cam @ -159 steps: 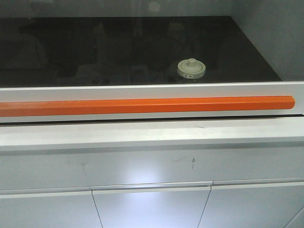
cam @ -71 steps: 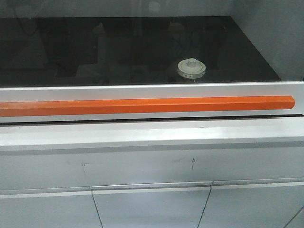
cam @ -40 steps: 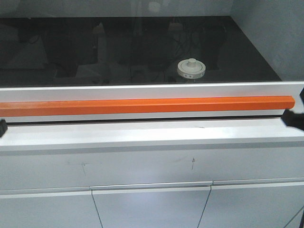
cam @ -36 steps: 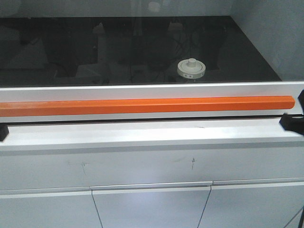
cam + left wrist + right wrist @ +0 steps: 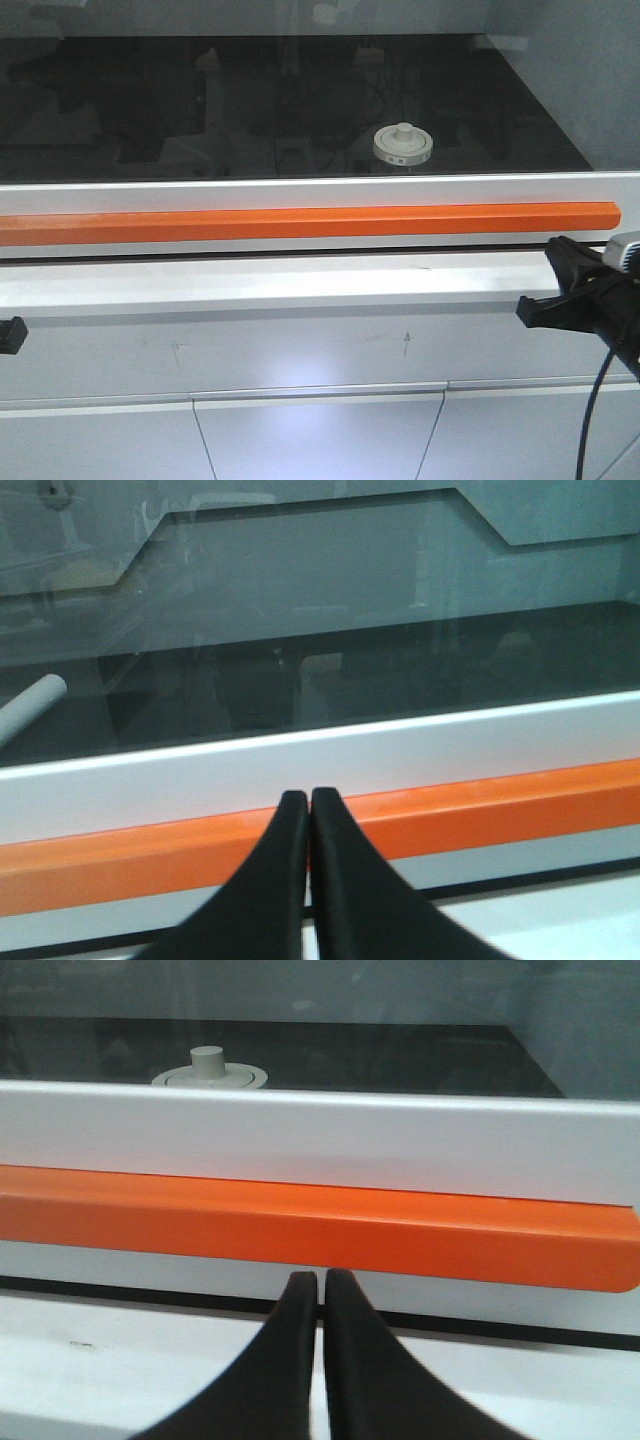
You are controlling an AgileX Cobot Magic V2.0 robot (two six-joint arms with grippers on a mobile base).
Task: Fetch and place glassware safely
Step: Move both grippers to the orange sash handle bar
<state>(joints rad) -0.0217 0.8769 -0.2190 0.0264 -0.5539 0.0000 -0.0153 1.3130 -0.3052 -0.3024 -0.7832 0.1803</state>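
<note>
The glassware (image 5: 402, 143) is a small squat jar under a cream-white lid with a centre knob. It stands on the black floor of a cabinet, behind the glass pane, right of centre. In the right wrist view only the glassware's lid (image 5: 209, 1068) rises above the white frame. My right gripper (image 5: 535, 300) hangs in front of the white ledge at the right, outside the glass and shut on nothing (image 5: 320, 1278). Only a black tip of my left gripper (image 5: 8, 333) pokes in at the left edge. It is shut and empty, facing the orange bar (image 5: 308, 798).
A long orange bar (image 5: 300, 222) runs along the white lower frame of the glass pane, with a white ledge (image 5: 300, 285) below it. Under the ledge are white cabinet doors (image 5: 320, 430). A white tube (image 5: 30, 705) lies inside at the far left.
Both arms have come into the front view from the side edges. The right gripper has moved left and down along the ledge. The left tip has dropped lower. The glassware has not moved.
</note>
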